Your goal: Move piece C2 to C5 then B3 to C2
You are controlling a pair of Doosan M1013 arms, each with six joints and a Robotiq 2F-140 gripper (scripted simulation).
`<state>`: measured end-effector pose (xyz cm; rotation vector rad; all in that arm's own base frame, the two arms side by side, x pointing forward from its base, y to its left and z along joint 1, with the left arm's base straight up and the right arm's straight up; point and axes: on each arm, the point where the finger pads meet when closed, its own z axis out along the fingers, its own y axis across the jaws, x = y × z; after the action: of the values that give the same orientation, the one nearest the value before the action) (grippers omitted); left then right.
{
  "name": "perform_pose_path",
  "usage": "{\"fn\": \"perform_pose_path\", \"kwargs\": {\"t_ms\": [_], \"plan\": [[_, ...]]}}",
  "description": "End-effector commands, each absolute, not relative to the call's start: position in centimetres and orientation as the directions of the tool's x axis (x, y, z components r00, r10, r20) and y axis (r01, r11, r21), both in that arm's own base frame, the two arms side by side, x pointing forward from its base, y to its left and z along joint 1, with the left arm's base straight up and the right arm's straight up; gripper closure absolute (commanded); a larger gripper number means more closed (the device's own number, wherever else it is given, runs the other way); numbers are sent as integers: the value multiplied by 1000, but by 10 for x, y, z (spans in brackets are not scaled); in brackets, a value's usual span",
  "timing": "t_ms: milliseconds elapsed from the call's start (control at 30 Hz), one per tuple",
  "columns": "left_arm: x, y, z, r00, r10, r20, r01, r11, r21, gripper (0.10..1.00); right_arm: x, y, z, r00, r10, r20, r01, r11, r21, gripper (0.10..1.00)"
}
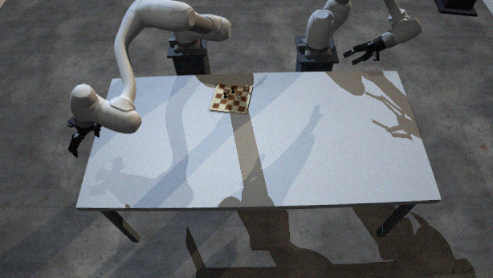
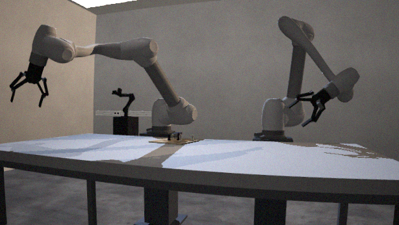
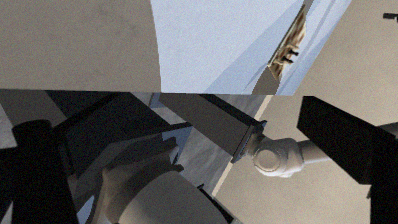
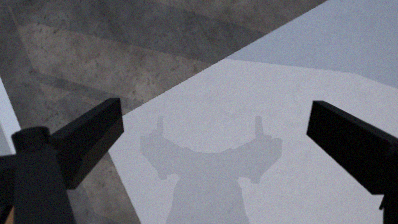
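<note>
Nearing side of table: a white table (image 1: pixel 301 169) (image 2: pixel 227 169) (image 3: pixel 210 45) (image 4: pixel 290 100), banded with shadow, fills the front of the exterior view.
Right gripper: the right gripper (image 1: pixel 85 144) (image 2: pixel 26 103) (image 4: pixel 215 116) hangs high at the far-left end of that view, jaws released, nothing between them, board well apart.
Board: the board (image 1: pixel 222 109) (image 2: pixel 156 142) (image 3: pixel 297 27) lies flat by the table's edge on the arms' side, between the two grippers.
Pieces: two dark pieces (image 1: pixel 225 96) (image 2: pixel 178 136) (image 3: pixel 288 59) and some pale ones stand on it, apparently upright, so their long axes run vertical. The edge marks are too small to read; which stand on C2 and B3 cannot be told.
Left gripper: the left gripper (image 1: pixel 350 58) (image 2: pixel 297 116) (image 3: pixel 211 111) is the nearer in the top view, off the table beyond its arms' side. Its jaws are released and hold nothing. The board lies to picture-left and somewhat toward the table's middle.
Coming move: likely the left gripper's; it should swing across above the board and turn straight down, since a slanted approach could knock neighbours.
Progress: neither gripper carries a piece; likely the start.
</note>
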<state>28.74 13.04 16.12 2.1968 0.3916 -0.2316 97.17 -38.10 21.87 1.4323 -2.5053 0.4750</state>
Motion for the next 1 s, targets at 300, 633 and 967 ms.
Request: {"fn": "perform_pose_path", "kwargs": {"t_ms": [300, 633, 967], "plan": [[186, 239, 139, 662, 497, -562, 750, -448, 487, 98, 972, -381, 221, -503, -794, 341, -864, 474, -172, 98], [111, 283, 130, 420, 625, -658, 907, -297, 298, 98, 972, -381, 221, -503, -794, 341, -864, 474, -172, 98], [35, 310, 124, 167, 692, -702, 986, -126, 110, 98, 972, -381, 221, -503, -794, 341, -864, 474, -172, 98]]}}
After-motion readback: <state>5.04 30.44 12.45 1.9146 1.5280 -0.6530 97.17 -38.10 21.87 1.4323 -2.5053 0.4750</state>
